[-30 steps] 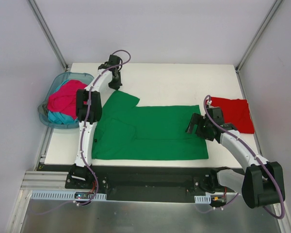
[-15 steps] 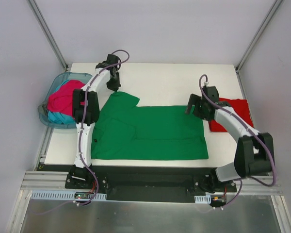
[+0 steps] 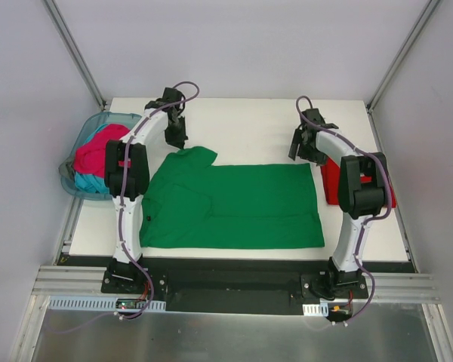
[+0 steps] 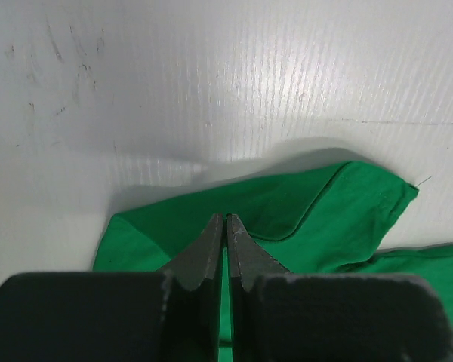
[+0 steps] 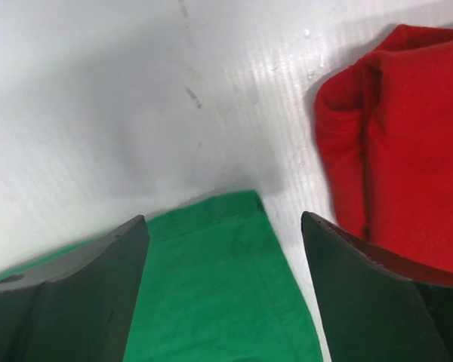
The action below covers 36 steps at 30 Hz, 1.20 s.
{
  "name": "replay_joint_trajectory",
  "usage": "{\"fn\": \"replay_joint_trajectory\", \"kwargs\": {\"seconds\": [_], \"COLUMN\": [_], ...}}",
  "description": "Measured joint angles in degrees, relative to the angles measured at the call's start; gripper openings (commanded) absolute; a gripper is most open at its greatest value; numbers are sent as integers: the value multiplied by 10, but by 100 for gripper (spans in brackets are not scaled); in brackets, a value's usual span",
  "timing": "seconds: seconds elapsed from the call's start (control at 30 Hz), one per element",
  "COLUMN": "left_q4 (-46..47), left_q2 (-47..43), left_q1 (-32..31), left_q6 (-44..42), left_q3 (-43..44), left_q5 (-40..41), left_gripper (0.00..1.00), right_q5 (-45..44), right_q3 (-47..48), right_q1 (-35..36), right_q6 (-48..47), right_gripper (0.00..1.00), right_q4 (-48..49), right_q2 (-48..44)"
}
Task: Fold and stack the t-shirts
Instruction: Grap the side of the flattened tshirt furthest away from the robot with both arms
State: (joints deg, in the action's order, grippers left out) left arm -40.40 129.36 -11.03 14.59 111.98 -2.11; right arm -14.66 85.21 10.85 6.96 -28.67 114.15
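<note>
While the left gripper's (image 4: 225, 220) jaws clamp the green t-shirt's (image 3: 241, 204) sleeve, the right gripper's (image 5: 223, 222) parted jaws should straddle its far corner squarely.

This is a robot lab's test cell, not a home: a ribbed white counter (image 3: 249, 124) stands boxed in by plain white walls (image 3: 234, 45) held in bare metal posts (image 3: 75, 53). A left arm (image 3: 128, 170) and a right arm (image 3: 360, 188), both white and trailing loose cables (image 3: 184, 84), are bolted to a black rail (image 3: 234, 285) along the counter's near edge, with a metal sheet (image 3: 226, 339) below it. The only homely things are shirts (image 3: 98, 154) on the counter and in a basket (image 3: 124, 117) off the left edge.
</note>
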Motion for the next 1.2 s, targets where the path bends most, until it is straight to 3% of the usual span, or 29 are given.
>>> {"fn": "replay_joint_trajectory", "kwargs": {"seconds": [0.4,0.57,0.93,1.2], "left_q4": [24,28,37,41], "left_q2": [-36,-47,-65,-68], "left_q1": [0,0,0,-2], "left_q6": [12,12,12,12], "left_q3": [-55,-70,-88,-88], "left_q5": [-13,-20,-25,-34], "left_gripper": [0,0,0,0], "right_q5": [-9,1,10,27], "right_q3": [14,14,14,28], "right_q1": [-19,-20,-22,-30], "right_q6": [6,10,10,12], "right_gripper": [41,34,37,26], "right_q4": [-16,-10,-5,-2], "right_q2": [40,42,44,54]}}
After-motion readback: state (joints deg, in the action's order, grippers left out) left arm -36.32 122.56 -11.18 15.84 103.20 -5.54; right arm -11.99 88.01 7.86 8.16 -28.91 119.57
